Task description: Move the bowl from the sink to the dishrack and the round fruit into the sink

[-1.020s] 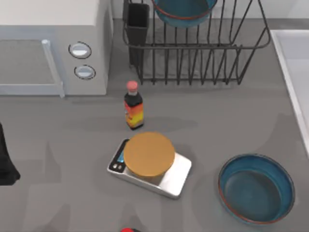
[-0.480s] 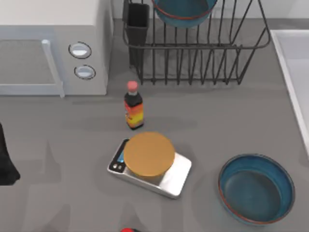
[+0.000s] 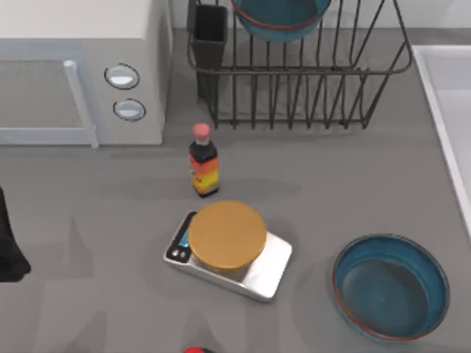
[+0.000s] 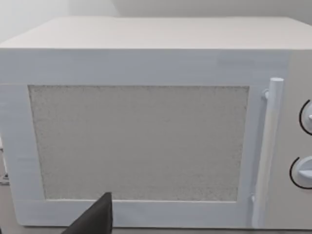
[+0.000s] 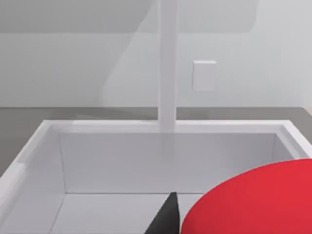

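Observation:
The round fruit (image 5: 253, 200) looms large and bright red in the right wrist view, above the white sink (image 5: 146, 127). My right gripper (image 5: 229, 226) is shut on it, one dark fingertip (image 5: 165, 217) against its side. In the top view the sink (image 3: 436, 110) lies along the right edge. One dark-blue bowl (image 3: 280, 16) sits in the black dishrack (image 3: 309, 95) at the back. A second, alike bowl (image 3: 390, 287) rests on the table at the front right. My left arm (image 3: 9, 243) is parked at the left edge, its gripper (image 4: 95, 219) facing the microwave.
A grey-white microwave (image 3: 81, 73) stands at the back left. A red-capped sauce bottle (image 3: 203, 165) is upright mid-table, and a kitchen scale (image 3: 228, 246) with an orange disc lies in front of it. A small red shape (image 3: 195, 350) pokes in at the front edge. A faucet (image 5: 167, 63) rises behind the sink.

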Available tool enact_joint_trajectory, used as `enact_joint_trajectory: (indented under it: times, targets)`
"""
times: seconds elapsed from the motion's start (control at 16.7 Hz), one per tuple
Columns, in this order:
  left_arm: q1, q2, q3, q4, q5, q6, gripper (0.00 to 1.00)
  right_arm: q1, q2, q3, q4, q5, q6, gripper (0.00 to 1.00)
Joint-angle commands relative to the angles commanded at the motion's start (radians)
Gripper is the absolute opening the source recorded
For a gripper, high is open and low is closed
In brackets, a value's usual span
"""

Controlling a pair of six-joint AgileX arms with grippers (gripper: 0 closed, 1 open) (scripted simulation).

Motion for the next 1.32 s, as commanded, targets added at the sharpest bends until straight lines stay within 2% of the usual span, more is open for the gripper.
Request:
enact_joint_trajectory:
  times: [0.06, 0.84, 1.32]
  targets:
    - [0.000, 0.000, 0.000, 0.000, 0.000, 0.000, 1.00, 0.000, 0.000, 0.000, 0.000, 0.000, 0.000, 0.00]
    - [0.000, 0.000, 0.000, 0.000, 0.000, 0.000, 1.00, 0.000, 0.000, 0.000, 0.000, 0.000, 0.000, 0.98]
    - [0.000, 0.000, 0.000, 0.000, 0.000, 0.000, 1.00, 0.000, 0.000, 0.000, 0.000, 0.000, 0.000, 1.00]
